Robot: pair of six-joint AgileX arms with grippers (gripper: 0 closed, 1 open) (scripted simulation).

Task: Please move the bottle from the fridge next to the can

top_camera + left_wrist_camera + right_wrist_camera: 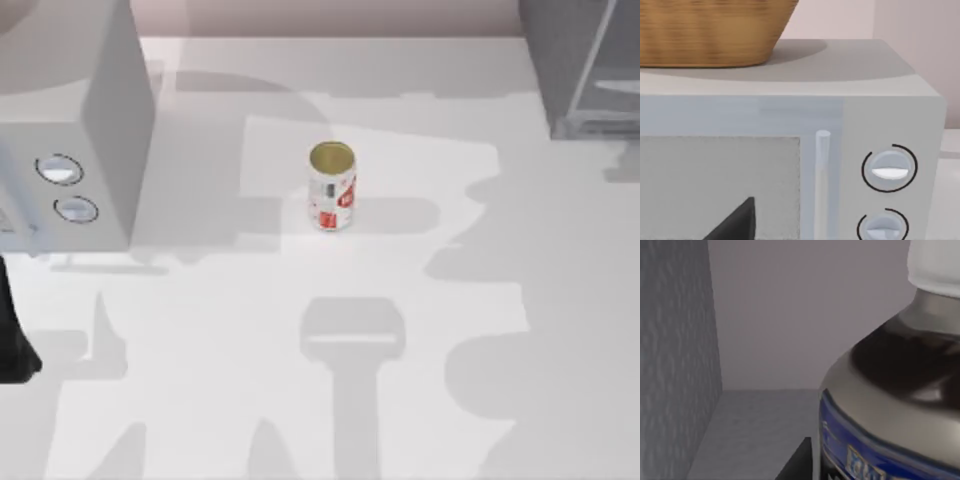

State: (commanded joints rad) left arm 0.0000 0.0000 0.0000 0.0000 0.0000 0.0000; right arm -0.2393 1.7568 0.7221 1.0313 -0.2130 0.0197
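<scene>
The can (332, 187), white with red marks and a gold top, stands upright near the middle of the table. The fridge (590, 70) is the grey cabinet at the back right corner. In the right wrist view the bottle (890, 405) stands very close inside the fridge (675, 355), with its white cap (935, 265) and blue-marked dark label showing. A dark part of my right gripper (796, 462) sits right beside the bottle's label. My left arm (12, 340) is parked at the table's left edge, and a dark part of its gripper (735, 222) faces the box with knobs.
A light grey box with two round knobs (70, 130) stands at the back left, and a woven basket (710, 30) sits on top of it. White table (300, 400) spreads around the can and toward the front.
</scene>
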